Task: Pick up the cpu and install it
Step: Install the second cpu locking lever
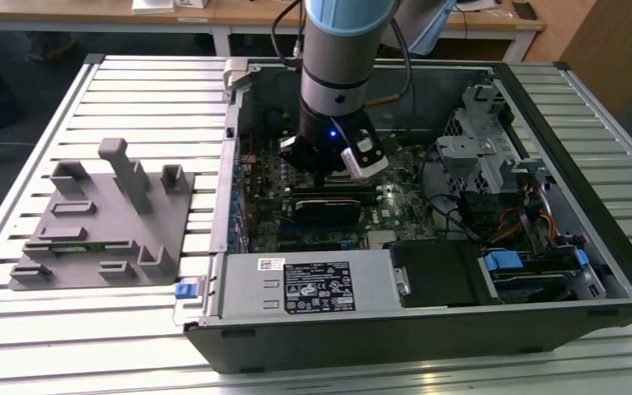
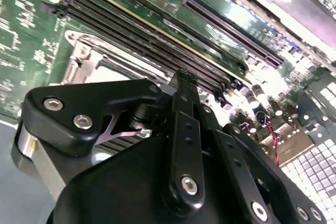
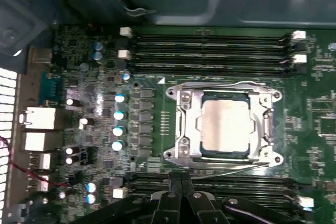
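The cpu [image 3: 226,124], a small square chip with a silvery-white top, lies inside the motherboard socket, and the socket's metal frame [image 3: 184,124] surrounds it. In the first wrist view my gripper [image 3: 181,180] hangs just beside the socket over the memory slots, its fingers pressed together with nothing between them. The second wrist view has the black gripper [image 2: 182,77] close above the board, with a corner of the socket frame [image 2: 79,51] behind it. In the exterior view the gripper [image 1: 332,169] is lowered into the open computer case [image 1: 579,280] above the motherboard.
A grey plastic fixture [image 1: 108,222] with upright blocks sits on the slatted table at the exterior view's left. Inside the case are a power supply [image 1: 305,284] at the front, a drive cage [image 1: 492,156] and cables on the right. Memory slots [image 3: 210,45] flank the socket.
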